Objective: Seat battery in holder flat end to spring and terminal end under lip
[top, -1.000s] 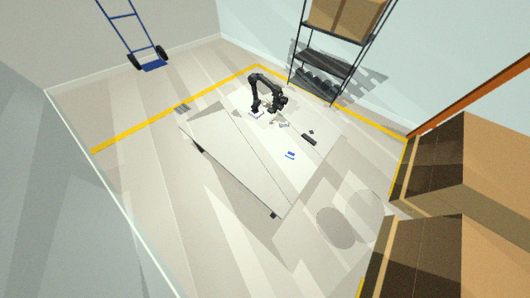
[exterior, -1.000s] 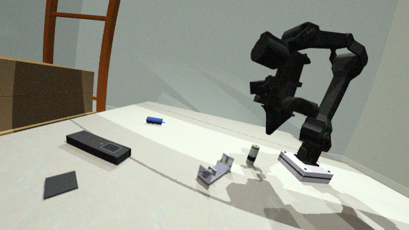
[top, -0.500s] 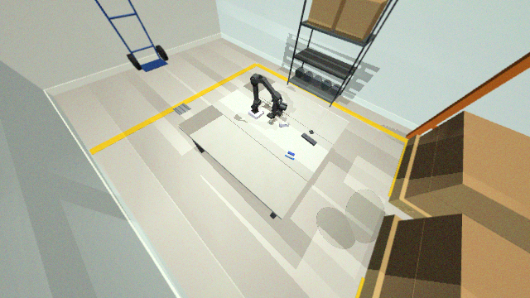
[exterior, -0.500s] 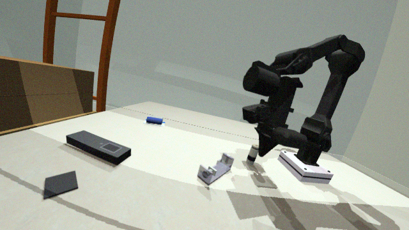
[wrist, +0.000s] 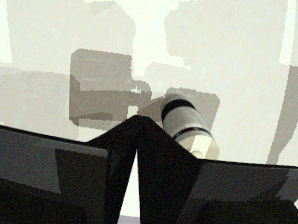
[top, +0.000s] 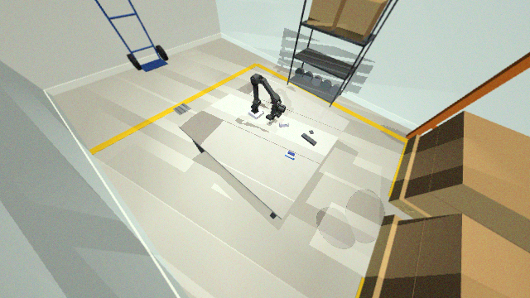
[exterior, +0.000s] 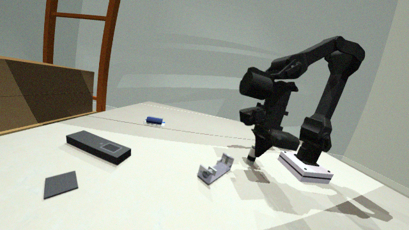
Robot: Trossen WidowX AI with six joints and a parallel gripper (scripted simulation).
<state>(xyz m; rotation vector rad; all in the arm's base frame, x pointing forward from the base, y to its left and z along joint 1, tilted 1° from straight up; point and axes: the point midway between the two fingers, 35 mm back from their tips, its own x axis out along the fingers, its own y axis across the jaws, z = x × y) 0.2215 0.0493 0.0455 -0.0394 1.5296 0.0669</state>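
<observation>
Gripper (exterior: 256,155): fingers closed on nothing, tips low beside the battery.
Battery (wrist: 184,124): upright on the table.
Holder (exterior: 215,168): nearby, unfilled.

matte black arm (exterior: 329,92), pale base plate (exterior: 305,169)

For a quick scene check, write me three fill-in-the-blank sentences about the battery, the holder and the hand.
1. The hand is ____, with nothing between its fingers.
2. The battery stands ____ on the table, beside the hand's tip.
3. The holder has ____ battery in it.

Missing words: shut; upright; no
</observation>
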